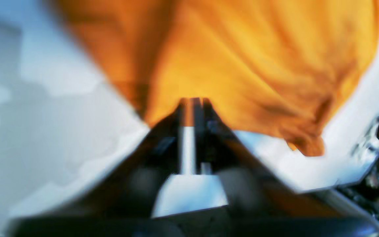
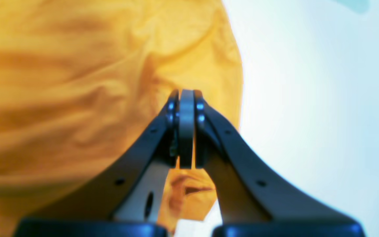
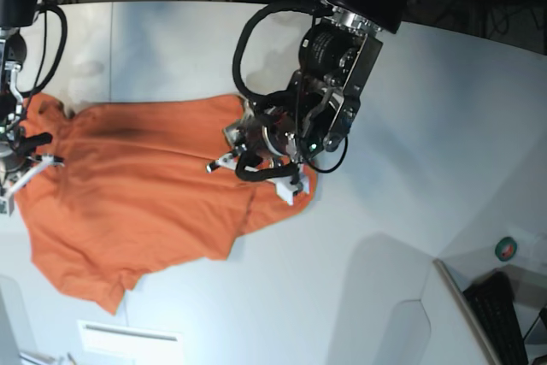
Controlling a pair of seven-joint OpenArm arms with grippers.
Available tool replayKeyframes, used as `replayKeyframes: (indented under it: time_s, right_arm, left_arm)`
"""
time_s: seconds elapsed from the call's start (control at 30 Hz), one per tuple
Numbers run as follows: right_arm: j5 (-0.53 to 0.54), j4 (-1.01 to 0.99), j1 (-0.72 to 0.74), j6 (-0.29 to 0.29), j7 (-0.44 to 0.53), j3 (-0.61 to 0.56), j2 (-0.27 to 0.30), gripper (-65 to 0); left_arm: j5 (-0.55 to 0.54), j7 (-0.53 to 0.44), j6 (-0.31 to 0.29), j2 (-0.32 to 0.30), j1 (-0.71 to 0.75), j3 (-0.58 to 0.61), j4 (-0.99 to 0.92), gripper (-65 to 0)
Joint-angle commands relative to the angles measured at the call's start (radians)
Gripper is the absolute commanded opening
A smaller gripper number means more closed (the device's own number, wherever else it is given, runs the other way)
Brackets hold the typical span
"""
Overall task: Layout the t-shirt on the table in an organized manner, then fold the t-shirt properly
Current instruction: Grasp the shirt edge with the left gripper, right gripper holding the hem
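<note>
Two claws (image 2: pixel 187 98) (image 1: pixel 194 100), one t-shirt (image 3: pixel 145 203)

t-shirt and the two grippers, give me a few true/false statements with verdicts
1. The t-shirt is orange. True.
2. The t-shirt is neatly folded into a square. False: it lies spread out and wrinkled on the table.
3. The right gripper has its jaws closed on t-shirt cloth. False: they are empty, above the cloth.
4. The left gripper hangs well clear of the t-shirt. True: its jaws are empty, above the cloth's edge.
5. Both grippers sit at the same side of the t-shirt. False: opposite sides.
</note>
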Motion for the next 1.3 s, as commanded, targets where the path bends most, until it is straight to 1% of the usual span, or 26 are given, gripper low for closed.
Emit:
replayKeyframes:
  time_s: [0.0, 0.03, 0.1, 0.2, 0.37, 0.4, 0.47, 0.57, 0.7, 0.8, 0.83, 0.93, 1.1, 1.23, 1.27]
  right_arm:
    - [0.005, 0.024, 0.006, -0.003, 0.026, 0.004, 0.005, -65.0]
    - [0.005, 0.024, -0.002, -0.003, 0.026, 0.004, 0.005, -65.0]
    - [0.005, 0.024, -0.011, -0.003, 0.026, 0.004, 0.003, -65.0]
    - [0.005, 0.024, -0.025, -0.003, 0.026, 0.002, 0.003, -65.0]
    - [0.005, 0.024, -0.041, -0.003, 0.026, 0.002, 0.003, -65.0]
    - [0.005, 0.024, -0.045, -0.003, 0.026, 0.005, 0.003, -65.0]
    - [0.005, 0.024, -0.047, -0.003, 0.026, 0.005, 0.003, -65.0]
    - [0.005, 0.024, -0.047, -0.003, 0.026, 0.005, 0.003, -65.0]
    - [0.005, 0.024, -0.047, -0.003, 0.026, 0.004, 0.003, -65.0]
    - [0.005, 0.024, -0.047, -0.003, 0.026, 0.004, 0.003, -65.0]
    - [0.005, 0.021, -0.047, -0.003, 0.026, 0.004, 0.003, -65.0]
    - [0.005, 0.018, -0.047, -0.003, 0.026, 0.004, 0.003, -65.0]
    - [0.005, 0.018, -0.047, -0.003, 0.026, 0.004, 0.002, -65.0]
    - [0.005, 0.016, -0.047, -0.003, 0.026, 0.004, 0.002, -65.0]
    - [0.005, 0.016, -0.047, -0.003, 0.026, 0.004, 0.002, -65.0]
  left_arm:
    - [0.003, 0.015, -0.003, 0.015, -0.024, 0.005, 0.001, -50.5]
    - [0.002, 0.033, -0.003, 0.029, -0.033, 0.009, -0.013, -47.4]
    - [0.002, 0.048, -0.003, 0.05, -0.059, 0.029, -0.039, -44.3]
    - [0.0, 0.048, -0.003, 0.056, -0.099, 0.083, -0.091, -38.5]
    - [0.009, 0.048, -0.003, 0.056, -0.112, 0.143, -0.106, -19.9]
    - [0.009, 0.048, -0.003, 0.056, -0.112, 0.149, -0.105, -17.4]
    - [0.011, 0.048, -0.003, 0.056, -0.112, 0.151, -0.091, -14.6]
    - [0.014, 0.048, -0.003, 0.053, -0.112, 0.151, -0.048, -15.3]
    - [0.147, 0.056, -0.003, 0.052, -0.105, 0.149, 0.007, -15.5]
    - [0.213, 0.176, -0.003, 0.058, -0.107, 0.143, 0.007, -15.5]
    - [0.227, 0.202, -0.003, 0.058, -0.108, 0.14, 0.013, -15.5]
    - [0.25, 0.246, -0.003, 0.058, -0.116, 0.138, 0.004, -15.5]
    - [0.252, 0.325, -0.003, 0.058, -0.131, 0.138, 0.006, -15.5]
    - [0.252, 0.337, -0.003, 0.048, -0.161, 0.138, -0.019, -15.3]
    - [0.252, 0.337, -0.003, 0.036, -0.164, 0.135, -0.025, -15.3]
